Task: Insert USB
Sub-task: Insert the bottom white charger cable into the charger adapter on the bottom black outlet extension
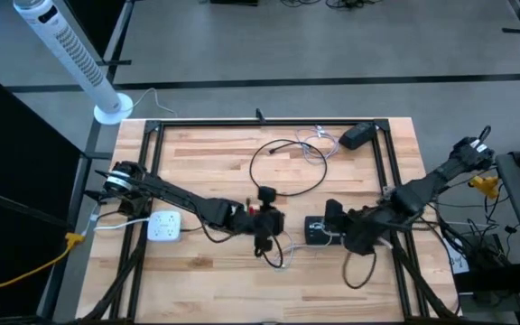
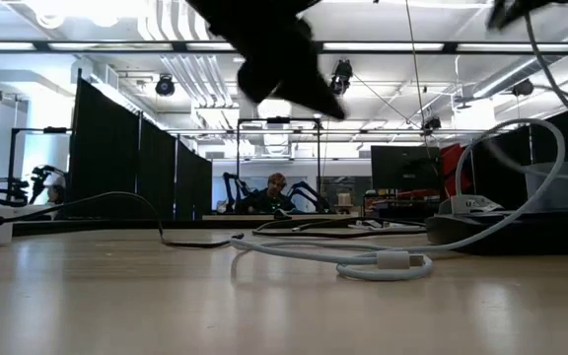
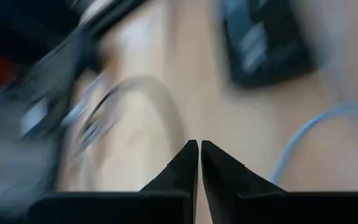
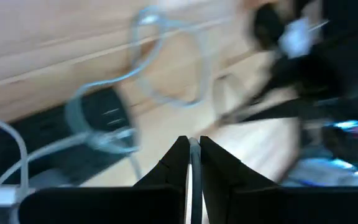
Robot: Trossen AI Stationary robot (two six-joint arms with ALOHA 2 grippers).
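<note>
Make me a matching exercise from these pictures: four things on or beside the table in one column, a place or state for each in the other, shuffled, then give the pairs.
Things:
1. tower fan
2. white power strip
3. black power adapter
4. left gripper

Places or states:
A. far right part of the table, by the frame
B. fingers shut, holding nothing
C. standing on the floor off the table's far left corner
D. near left part of the table, beside the left arm

Pairs: 1-C, 2-D, 3-A, 4-B
</note>
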